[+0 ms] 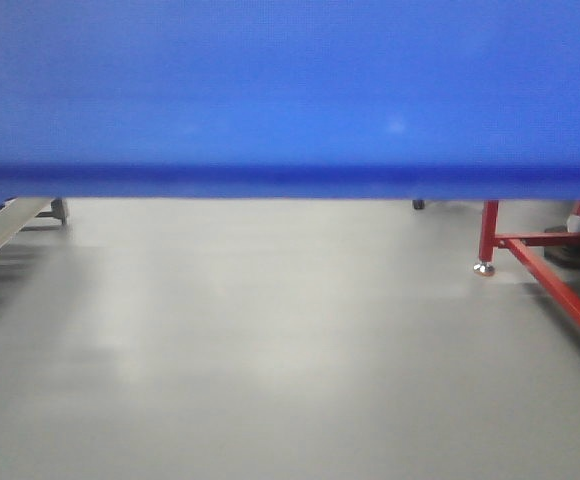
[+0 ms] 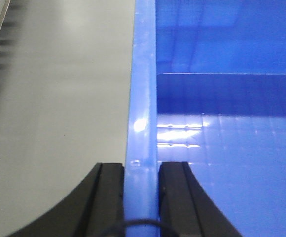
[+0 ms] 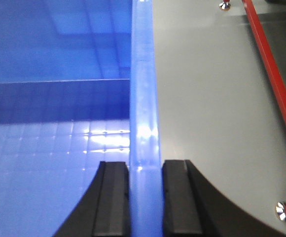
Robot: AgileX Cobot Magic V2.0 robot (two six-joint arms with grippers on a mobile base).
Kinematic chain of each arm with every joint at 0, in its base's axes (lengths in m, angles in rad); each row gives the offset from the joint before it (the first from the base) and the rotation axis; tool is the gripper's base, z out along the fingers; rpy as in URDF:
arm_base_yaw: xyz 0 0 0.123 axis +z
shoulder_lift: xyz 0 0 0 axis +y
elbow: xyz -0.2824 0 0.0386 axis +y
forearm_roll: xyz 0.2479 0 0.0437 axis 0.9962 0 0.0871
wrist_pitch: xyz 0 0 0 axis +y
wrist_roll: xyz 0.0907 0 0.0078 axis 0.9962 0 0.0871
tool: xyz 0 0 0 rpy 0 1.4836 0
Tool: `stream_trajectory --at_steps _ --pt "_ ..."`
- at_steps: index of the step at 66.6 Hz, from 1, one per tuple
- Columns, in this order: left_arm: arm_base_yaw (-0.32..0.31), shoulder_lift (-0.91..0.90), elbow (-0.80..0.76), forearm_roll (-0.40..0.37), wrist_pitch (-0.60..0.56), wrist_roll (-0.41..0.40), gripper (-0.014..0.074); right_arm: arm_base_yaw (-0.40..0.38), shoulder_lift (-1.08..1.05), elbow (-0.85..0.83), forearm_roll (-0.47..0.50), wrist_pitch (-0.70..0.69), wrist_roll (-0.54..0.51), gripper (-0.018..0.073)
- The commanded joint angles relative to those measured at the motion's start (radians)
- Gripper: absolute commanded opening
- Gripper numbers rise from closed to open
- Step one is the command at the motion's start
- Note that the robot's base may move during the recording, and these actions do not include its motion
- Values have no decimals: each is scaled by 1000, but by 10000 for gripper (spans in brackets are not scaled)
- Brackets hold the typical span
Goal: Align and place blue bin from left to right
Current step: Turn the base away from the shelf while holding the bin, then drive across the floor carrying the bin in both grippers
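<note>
Left tool (image 2: 141,197) and right tool (image 3: 145,197) are clamping the blue bin (image 1: 290,90), filling the frame's top; placing's looking pending.

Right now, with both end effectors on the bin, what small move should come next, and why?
Probably a short, level shift forward with both arms together. The left end effector and right end effector each clamp a rim of the bin, which hangs clear of the floor: lifted, not yet placed. Mind the red frame at right.
</note>
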Motion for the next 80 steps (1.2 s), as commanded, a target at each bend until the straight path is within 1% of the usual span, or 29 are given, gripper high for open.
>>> stream_trajectory --at_steps 1,63,71,80 --pt "-17 -8 -7 17 -89 -5 -111 10 -9 -8 -17 -115 2 -78" --pt "-17 -8 -7 21 -89 -5 -111 10 -9 -8 -17 -122 2 -78" --pt "-17 -8 -7 36 -89 -5 -111 10 -9 -8 -17 -122 2 -78" --pt "-17 -8 -7 36 -102 -5 -111 10 -9 -8 -17 -122 2 -78"
